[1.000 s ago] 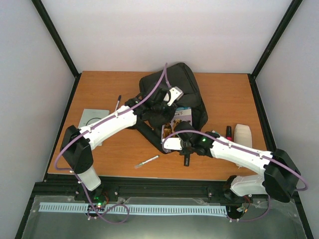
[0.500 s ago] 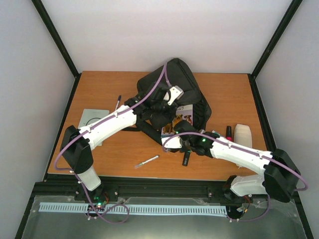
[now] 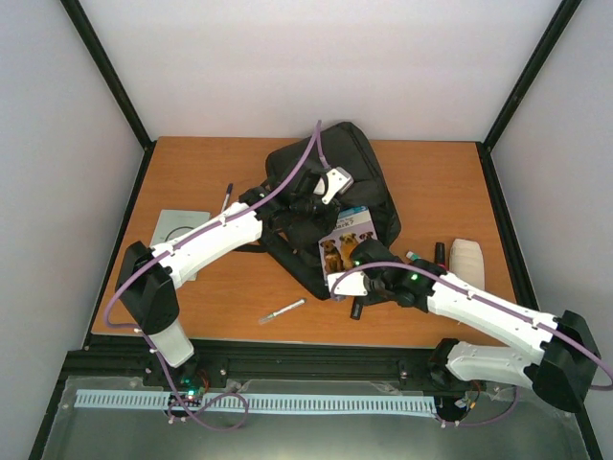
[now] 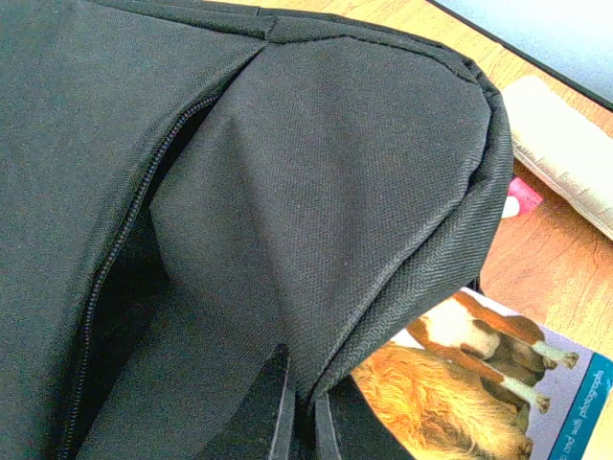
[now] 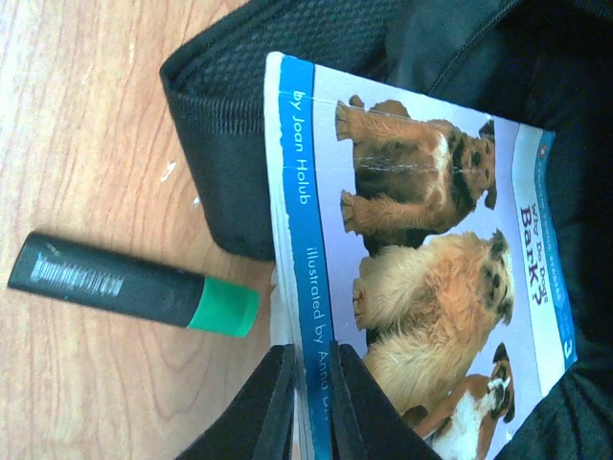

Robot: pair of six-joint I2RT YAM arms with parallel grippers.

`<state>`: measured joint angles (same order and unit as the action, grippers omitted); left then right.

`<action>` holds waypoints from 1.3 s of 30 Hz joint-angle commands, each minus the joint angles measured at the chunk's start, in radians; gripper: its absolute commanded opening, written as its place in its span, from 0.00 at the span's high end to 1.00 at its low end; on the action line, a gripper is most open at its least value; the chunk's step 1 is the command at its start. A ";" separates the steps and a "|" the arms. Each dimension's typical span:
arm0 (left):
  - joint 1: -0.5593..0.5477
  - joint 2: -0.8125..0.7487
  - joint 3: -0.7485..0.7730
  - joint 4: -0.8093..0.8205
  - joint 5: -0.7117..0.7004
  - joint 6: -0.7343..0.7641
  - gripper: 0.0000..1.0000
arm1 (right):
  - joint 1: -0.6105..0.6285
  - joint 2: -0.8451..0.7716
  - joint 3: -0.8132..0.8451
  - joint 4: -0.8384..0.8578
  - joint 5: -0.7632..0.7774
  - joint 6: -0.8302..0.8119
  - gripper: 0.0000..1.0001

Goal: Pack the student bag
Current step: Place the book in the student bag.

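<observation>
The student bag [image 3: 330, 172] lies at the back middle of the table, black, with its mouth toward the arms. My left gripper [image 4: 302, 412] is shut on the fabric edge of the bag's opening [image 4: 383, 287] and holds it up; in the top view it [image 3: 311, 203] is over the bag. A thin book with dogs on the cover [image 3: 347, 244] sticks out of the opening. My right gripper [image 5: 311, 383] is shut on the book's blue spine edge [image 5: 297, 192], at the bag's near side [image 3: 352, 278]. The book's far end lies inside the bag [image 5: 220, 125].
A black marker with a green cap [image 5: 134, 285] lies on the wood just beside the book and my right gripper. A silver pen [image 3: 282, 310] is near the front, a dark pen [image 3: 227, 197] and a grey pad [image 3: 179, 228] at the left. A cream pouch [image 3: 467, 257] and a red item [image 3: 440, 254] lie right.
My right gripper has closed on the book's spine edge and its arm has swung right. The book now shows more of its cover, nearer the front. The left gripper stays on the bag.
</observation>
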<state>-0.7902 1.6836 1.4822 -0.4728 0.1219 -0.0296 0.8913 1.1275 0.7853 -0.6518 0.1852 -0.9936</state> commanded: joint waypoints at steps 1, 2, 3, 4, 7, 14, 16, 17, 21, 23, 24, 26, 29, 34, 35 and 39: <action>0.003 -0.029 0.069 0.037 0.032 -0.004 0.99 | -0.015 -0.057 -0.024 -0.056 0.011 0.027 0.90; 0.003 -0.029 0.069 0.036 0.032 -0.003 0.99 | -0.015 -0.063 -0.023 -0.061 -0.004 0.034 0.90; 0.003 -0.029 0.069 0.036 0.034 -0.001 0.99 | -0.015 -0.068 -0.025 -0.063 -0.016 0.039 0.86; 0.004 -0.027 0.069 0.035 0.036 -0.001 0.99 | -0.015 -0.071 -0.030 -0.059 -0.022 0.039 0.77; 0.008 -0.025 0.069 0.034 0.037 0.000 0.99 | -0.015 -0.079 -0.058 -0.024 -0.013 0.026 0.56; 0.016 -0.022 0.073 0.032 0.068 -0.007 0.99 | -0.015 -0.065 -0.124 0.142 0.045 -0.028 0.40; 0.017 -0.022 0.074 0.032 0.071 -0.007 0.99 | -0.015 -0.048 -0.141 0.201 0.068 -0.046 0.40; 0.017 -0.020 0.073 0.032 0.073 -0.007 0.99 | -0.015 -0.038 -0.146 0.226 0.077 -0.053 0.41; 0.017 -0.017 0.075 0.029 0.074 -0.007 0.99 | -0.014 -0.030 -0.147 0.295 0.102 -0.066 0.50; 0.017 -0.017 0.075 0.028 0.075 -0.007 0.99 | -0.011 -0.050 -0.135 0.300 0.103 -0.073 0.60; 0.017 -0.018 0.076 0.028 0.075 -0.006 0.99 | -0.010 -0.061 -0.125 0.296 0.108 -0.076 0.65; 0.017 -0.017 0.076 0.028 0.076 -0.006 0.99 | -0.005 -0.070 -0.104 0.276 0.122 -0.086 0.74; 0.021 -0.016 0.078 0.026 0.076 -0.005 0.99 | -0.003 -0.076 -0.076 0.249 0.136 -0.100 0.88; 0.034 -0.015 0.079 0.022 0.087 -0.005 0.99 | 0.001 -0.083 -0.053 0.271 0.187 -0.161 0.97; 0.037 -0.016 0.080 0.020 0.091 -0.003 0.99 | 0.003 -0.084 -0.047 0.281 0.196 -0.175 0.97; 0.051 -0.010 0.082 0.014 0.104 0.001 0.99 | 0.024 -0.068 0.001 0.299 0.246 -0.223 0.97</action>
<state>-0.7574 1.6840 1.4975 -0.4950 0.1772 -0.0296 0.8955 1.0611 0.7246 -0.3923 0.3355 -1.1549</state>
